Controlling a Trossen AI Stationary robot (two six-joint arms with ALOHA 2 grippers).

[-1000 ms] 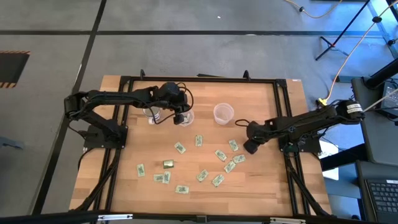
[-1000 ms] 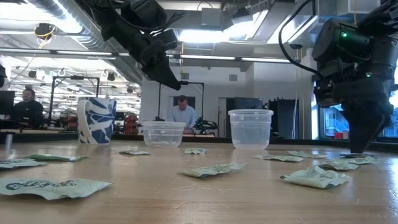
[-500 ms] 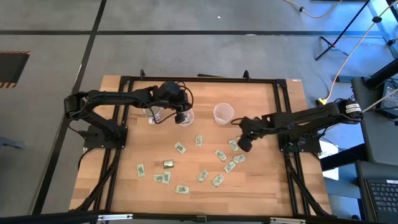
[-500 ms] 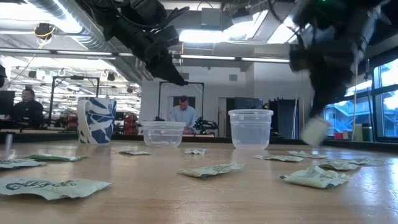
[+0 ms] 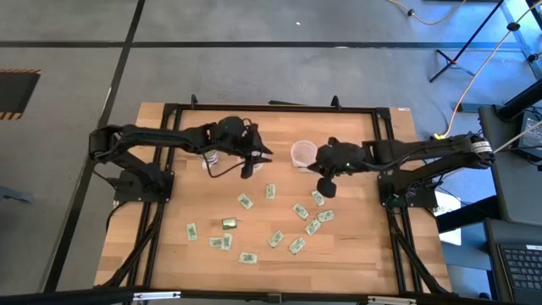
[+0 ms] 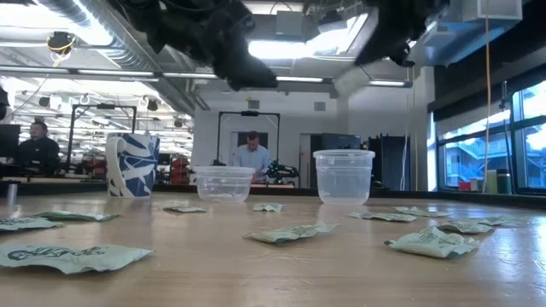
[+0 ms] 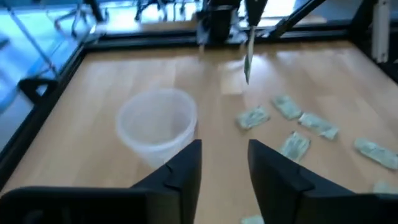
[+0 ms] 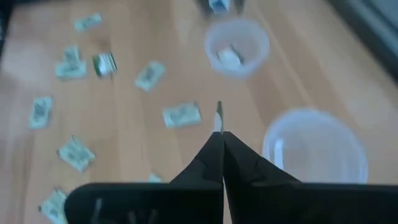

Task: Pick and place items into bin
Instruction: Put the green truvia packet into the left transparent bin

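- Currently 1 packet is in transit; by my count about 11 pale-green packets (image 5: pixel 301 211) plus 1 olive-gold packet (image 5: pixel 229 223) lie loose on the table (image 5: pixel 356 254), spread across the lower middle of the high view
- Progress, judged: early, with most of the picking left to do
- Right gripper (image 8: pixel 219 134): jaws closed to a thin line, pinching the held packet (image 8: pixel 218 115) by its edge. It hangs just right of centre in the high view, beside the clear cup (image 5: pixel 303 153). Low view shows this packet raised at upper centre-right, well above the cup rim and not yet over the opening, as far as I can tell
- Left gripper (image 7: pixel 224 146): jaws parted by a moderate gap, nothing between them. It sits left of centre in the high view, over the upper part of the table
- Containers: right wrist view shows 2 clear cups. The far cup (image 8: pixel 236 46), at upper centre of that frame, holds 1 white item; what it is, too blurred to tell. The near cup (image 8: pixel 314 152), lower right there, looks empty
- Low view adds a blue-and-white mug (image 6: pixel 132 165) at left and a shallow clear tub (image 6: pixel 223 182) at centre; contents of both cannot be told
- Next, judged: bring the held packet to the left gripper and hand it over, then return for the loose ones
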